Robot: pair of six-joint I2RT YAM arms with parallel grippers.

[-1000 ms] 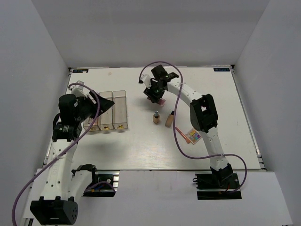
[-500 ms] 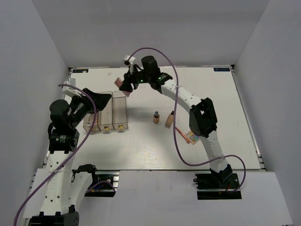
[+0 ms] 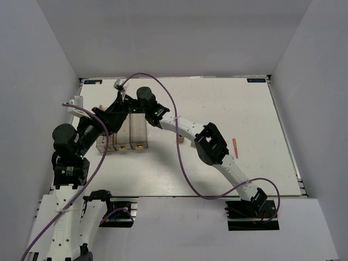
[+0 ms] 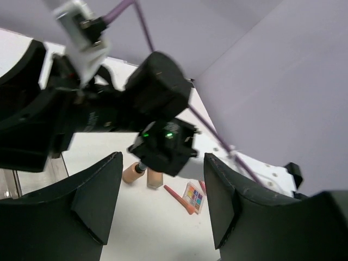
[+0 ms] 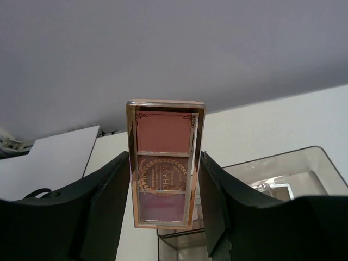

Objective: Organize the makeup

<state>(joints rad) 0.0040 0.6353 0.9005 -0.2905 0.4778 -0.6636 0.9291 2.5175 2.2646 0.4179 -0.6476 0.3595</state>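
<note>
Top view: the right arm [image 3: 179,126] is seen stretched leftward over the clear box [image 3: 139,129] on the table [image 3: 261,114]. A pink pencil [image 3: 235,148] lies well apart, to the right.

Left wrist view: the left gripper [image 4: 163,168] is held open and empty. Foundation bottles [image 4: 154,178] and a multicolour palette [image 4: 194,194] are seen on the table beyond.

Right wrist view: a pink palette [image 5: 165,136] is clamped upright in the right gripper [image 5: 164,179], above the box.

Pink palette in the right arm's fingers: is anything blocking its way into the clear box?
The pink palette, held by the right fingers, hangs close to the clear box, nothing visible between them. From above, though, the open left fingers crowd its left compartments; the right compartment looks uncovered.
</note>
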